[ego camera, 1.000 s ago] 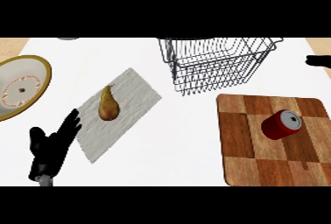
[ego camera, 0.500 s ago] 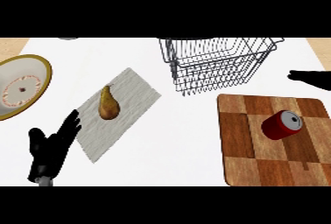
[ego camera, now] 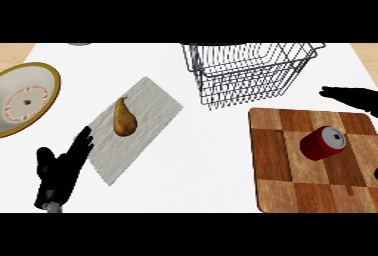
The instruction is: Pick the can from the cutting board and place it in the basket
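A red can (ego camera: 322, 142) stands upright on the wooden cutting board (ego camera: 284, 170) at the right. Behind the board stands an empty wire basket (ego camera: 247, 70). My right hand (ego camera: 354, 97) comes in from the right edge above the board's far corner, fingers stretched out, a short way beyond the can and not touching it. My left hand (ego camera: 60, 172) rests open at the lower left, fingers up, far from the can.
A pear (ego camera: 123, 119) lies on a grey cloth (ego camera: 133, 127) left of centre. A plate (ego camera: 22, 97) with a yellow rim sits at the left edge. White counter lies between the cloth and the board.
My right hand has moved in from the right edge and down toward the cutting board's far corner. The can, basket and left hand have stayed put.
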Motion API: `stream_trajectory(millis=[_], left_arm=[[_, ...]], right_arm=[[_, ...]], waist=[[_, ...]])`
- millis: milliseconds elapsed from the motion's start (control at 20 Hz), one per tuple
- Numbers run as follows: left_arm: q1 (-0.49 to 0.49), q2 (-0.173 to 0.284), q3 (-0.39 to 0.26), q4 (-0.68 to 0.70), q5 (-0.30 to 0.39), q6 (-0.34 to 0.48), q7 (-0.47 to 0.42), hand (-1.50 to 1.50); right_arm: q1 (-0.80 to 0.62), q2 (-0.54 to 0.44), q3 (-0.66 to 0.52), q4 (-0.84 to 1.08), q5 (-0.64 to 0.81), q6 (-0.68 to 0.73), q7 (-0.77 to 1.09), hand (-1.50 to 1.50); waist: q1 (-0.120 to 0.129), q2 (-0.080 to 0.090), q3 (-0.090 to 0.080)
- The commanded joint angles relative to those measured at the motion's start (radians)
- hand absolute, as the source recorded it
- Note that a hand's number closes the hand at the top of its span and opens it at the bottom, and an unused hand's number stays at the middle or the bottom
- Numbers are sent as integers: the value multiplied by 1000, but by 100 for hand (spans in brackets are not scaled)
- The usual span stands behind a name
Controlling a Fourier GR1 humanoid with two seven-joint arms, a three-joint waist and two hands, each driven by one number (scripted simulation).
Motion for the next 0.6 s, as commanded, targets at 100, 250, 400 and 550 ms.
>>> stream_trajectory(millis=[100, 250, 400, 550], left_arm=[[75, 2, -5, 59, 12, -35, 43, 0], [69, -41, -36, 61, -35, 22, 51, 0], [50, -2, -4, 85, -6, -29, 52, 0], [58, -26, -16, 101, -24, -12, 35, 0]], right_arm=[[2, 83, 20, -3, 34, -31, 27, -150], [40, 65, 13, 22, 78, -76, -52, -150], [9, 80, 30, 66, 103, -65, -63, -150], [16, 102, 82, 77, 173, -89, -40, -150]], waist=[[-2, 9, -16], [-7, 10, -15], [-1, 12, -15], [1, 13, -16]])
